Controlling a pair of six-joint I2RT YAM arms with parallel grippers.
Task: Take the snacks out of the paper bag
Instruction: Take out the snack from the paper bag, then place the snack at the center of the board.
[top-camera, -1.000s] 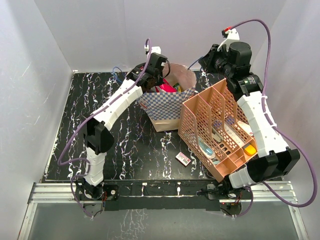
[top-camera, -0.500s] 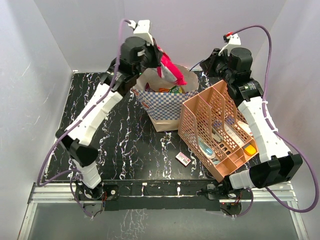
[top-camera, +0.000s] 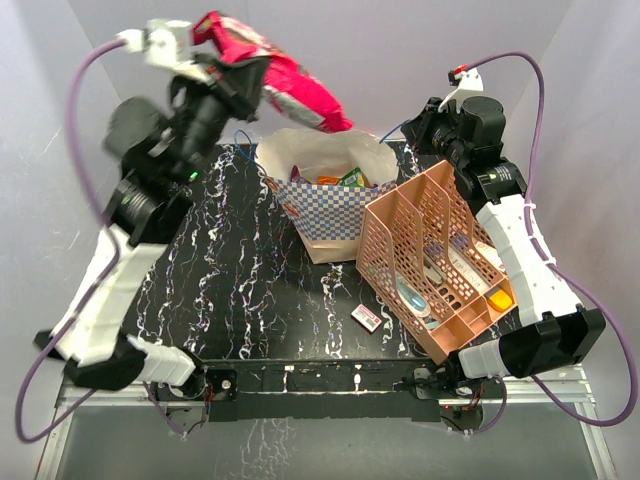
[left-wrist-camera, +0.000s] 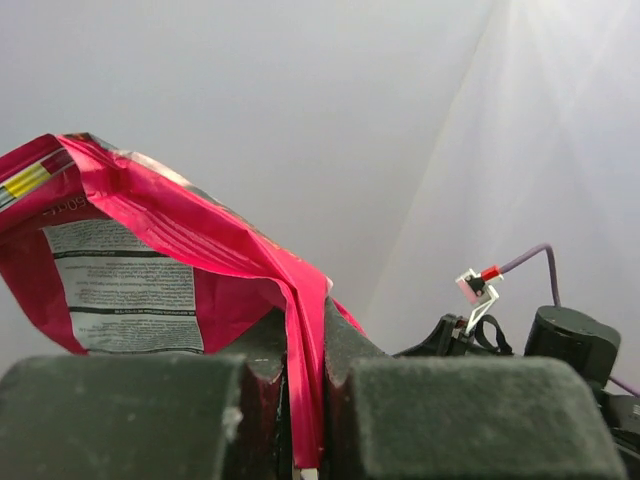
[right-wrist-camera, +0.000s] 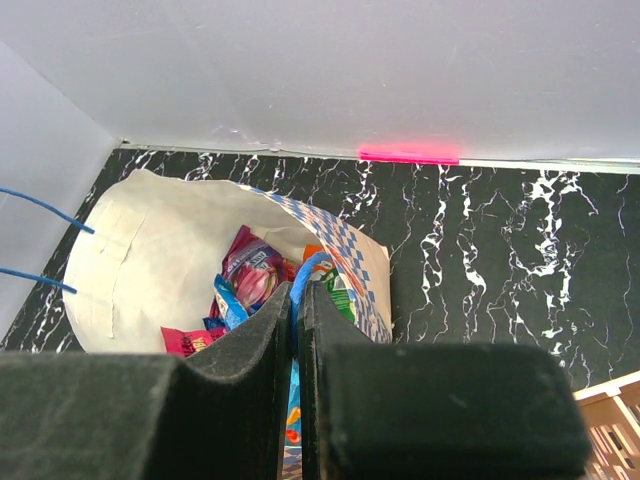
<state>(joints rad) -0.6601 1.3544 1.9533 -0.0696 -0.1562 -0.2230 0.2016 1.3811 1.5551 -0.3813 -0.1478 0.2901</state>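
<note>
My left gripper (top-camera: 243, 82) is raised high over the table's back left, shut on a corner of a pink-red snack bag (top-camera: 295, 88). In the left wrist view the bag (left-wrist-camera: 150, 230) hangs from the pinched gripper (left-wrist-camera: 305, 350), clear of everything. The blue-and-white checkered paper bag (top-camera: 335, 205) stands open at the back centre. My right gripper (top-camera: 415, 128) is at the bag's right rim, shut (right-wrist-camera: 298, 305) on its blue cord handle (right-wrist-camera: 306, 268). Several snacks (right-wrist-camera: 248, 272), purple, blue, green and orange packets, lie inside against the white inner wall (right-wrist-camera: 130, 260).
A peach perforated rack (top-camera: 430, 250) holding several items stands right of the paper bag, close to it. A small white-pink box (top-camera: 367, 317) lies on the black marbled table (top-camera: 230, 290) in front. White walls enclose the back and sides.
The left gripper closed on the pink-red bag inside the paper bag, then lifted it up and out to the left. The right gripper stayed on the handle.
</note>
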